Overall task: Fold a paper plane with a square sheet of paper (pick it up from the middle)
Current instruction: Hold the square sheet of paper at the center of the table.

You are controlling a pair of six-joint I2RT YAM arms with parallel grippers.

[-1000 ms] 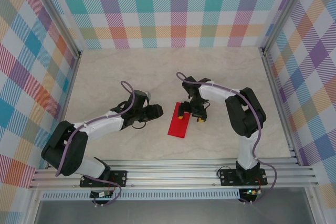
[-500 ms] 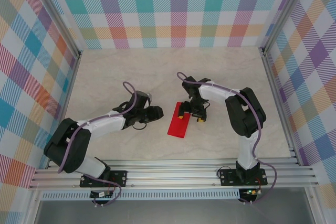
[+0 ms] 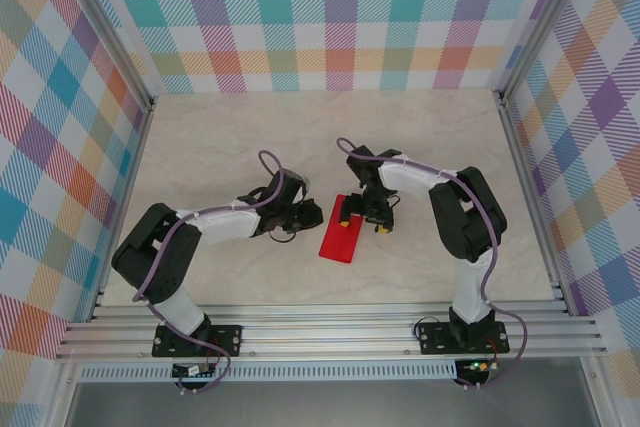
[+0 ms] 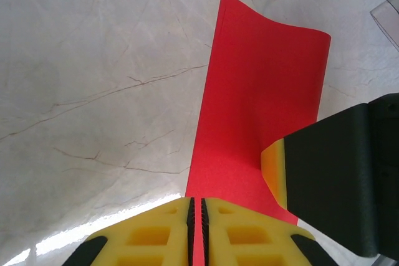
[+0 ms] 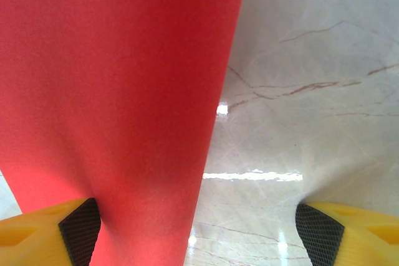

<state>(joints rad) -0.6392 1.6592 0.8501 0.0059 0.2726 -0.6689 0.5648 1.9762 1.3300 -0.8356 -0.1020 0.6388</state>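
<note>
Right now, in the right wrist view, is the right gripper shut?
No, the right gripper stands wide open, with the red paper beside one finger.

One folded red paper; two arms, the left arm and the right arm; two grippers, the left gripper and the right gripper, each with two yellow fingertips, four altogether; two purple cables, one along each arm; one table; three checked walls.

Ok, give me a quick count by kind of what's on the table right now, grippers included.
folded red paper: 1
grippers: 2 (left gripper, right gripper)
Total: 3
</note>
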